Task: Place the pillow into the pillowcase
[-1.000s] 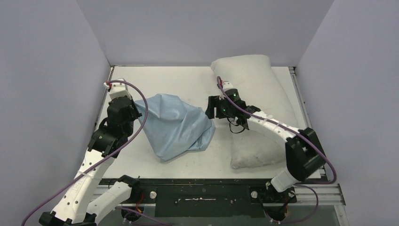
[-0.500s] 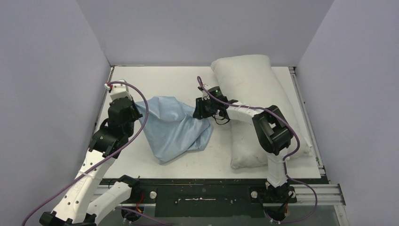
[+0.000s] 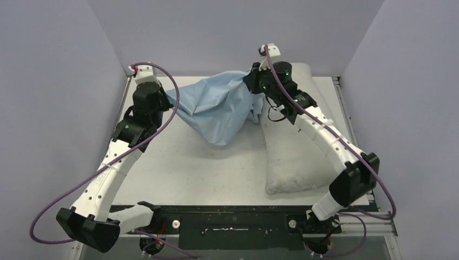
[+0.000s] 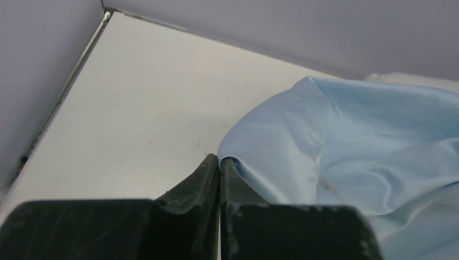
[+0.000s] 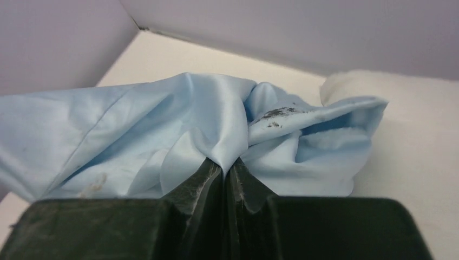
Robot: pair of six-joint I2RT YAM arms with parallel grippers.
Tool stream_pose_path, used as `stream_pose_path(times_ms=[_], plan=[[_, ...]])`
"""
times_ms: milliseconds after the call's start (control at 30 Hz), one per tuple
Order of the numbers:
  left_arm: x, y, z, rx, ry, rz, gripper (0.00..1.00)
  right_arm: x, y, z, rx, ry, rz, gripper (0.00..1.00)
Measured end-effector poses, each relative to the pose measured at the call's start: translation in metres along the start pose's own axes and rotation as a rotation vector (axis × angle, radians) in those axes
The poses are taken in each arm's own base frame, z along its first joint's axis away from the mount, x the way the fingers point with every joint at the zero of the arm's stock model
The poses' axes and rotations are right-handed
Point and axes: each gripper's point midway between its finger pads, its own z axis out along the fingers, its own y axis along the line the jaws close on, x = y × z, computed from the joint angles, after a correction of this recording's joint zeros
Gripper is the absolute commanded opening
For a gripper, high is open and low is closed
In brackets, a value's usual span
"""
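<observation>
The light blue pillowcase point(image 3: 219, 105) hangs stretched above the table between my two grippers, its lower part sagging to a point. At its left edge my left gripper point(image 3: 172, 101) is shut on a fold of the cloth point(image 4: 325, 141). My right gripper point(image 3: 250, 81) is shut on a bunched fold at the right end point(image 5: 216, 124). The plump white pillow point(image 3: 300, 135) lies on the right side of the table, from the back wall to the near edge. Its far end point(image 5: 400, 108) is partly behind the raised cloth and my right arm.
Lavender walls point(image 3: 65, 81) enclose the white table point(image 3: 178, 168) on the left, back and right. A metal rail point(image 3: 338, 89) runs along the table's right edge. A black base bar point(image 3: 233, 227) lies at the near edge between the arm mounts.
My right gripper closed on the pillowcase's right end. Both arms lifted the cloth off the table and carried it toward the back, stretching it between them. The pillow has not moved.
</observation>
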Motion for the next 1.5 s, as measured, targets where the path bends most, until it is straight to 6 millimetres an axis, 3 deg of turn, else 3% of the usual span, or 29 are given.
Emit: stream_pose_path(times_ms=[67, 100, 167, 233, 300, 367, 433, 500, 567, 767, 933, 1067, 1300, 1500], plan=[[-0.025, -0.007, -0.003, 0.017, -0.055, -0.028, 0.0, -0.034, 0.016, -0.033, -0.014, -0.084, -0.022, 0.2], [-0.034, -0.008, -0.007, 0.027, -0.079, -0.042, 0.0, -0.041, 0.026, -0.048, -0.031, -0.108, -0.032, 0.27], [-0.04, -0.005, -0.016, 0.037, -0.107, -0.059, 0.0, -0.034, 0.051, -0.07, -0.088, -0.108, -0.052, 0.42], [-0.033, 0.003, -0.023, 0.033, -0.109, -0.062, 0.0, 0.002, 0.072, -0.082, -0.154, -0.035, -0.069, 0.55], [-0.013, 0.016, -0.027, 0.014, -0.091, -0.053, 0.0, 0.056, 0.085, -0.087, -0.206, 0.095, -0.078, 0.65], [0.014, 0.029, -0.027, -0.013, -0.051, -0.031, 0.0, 0.104, 0.081, -0.089, -0.207, 0.22, -0.079, 0.7], [0.041, 0.039, -0.025, -0.039, -0.001, -0.002, 0.0, 0.144, 0.065, -0.094, -0.157, 0.332, -0.072, 0.71], [0.065, 0.048, -0.022, -0.064, 0.052, 0.03, 0.0, 0.157, 0.051, -0.097, -0.102, 0.375, -0.069, 0.71], [0.081, 0.053, -0.02, -0.081, 0.093, 0.054, 0.0, 0.153, 0.042, -0.094, -0.067, 0.359, -0.064, 0.7], [0.084, 0.059, -0.022, -0.103, 0.098, 0.064, 0.0, 0.137, 0.013, -0.075, 0.015, 0.286, -0.042, 0.61], [0.082, 0.061, -0.023, -0.104, 0.087, 0.069, 0.0, 0.165, -0.007, -0.038, 0.068, 0.359, -0.035, 0.57], [0.084, 0.062, -0.025, -0.103, 0.084, 0.07, 0.0, 0.191, -0.01, -0.008, 0.075, 0.422, -0.057, 0.56], [0.087, 0.062, -0.024, -0.1, 0.081, 0.071, 0.0, 0.181, -0.006, 0.055, 0.081, 0.374, -0.117, 0.54], [0.089, 0.062, -0.023, -0.094, 0.085, 0.072, 0.0, 0.189, -0.019, 0.088, 0.205, 0.375, -0.207, 0.51]])
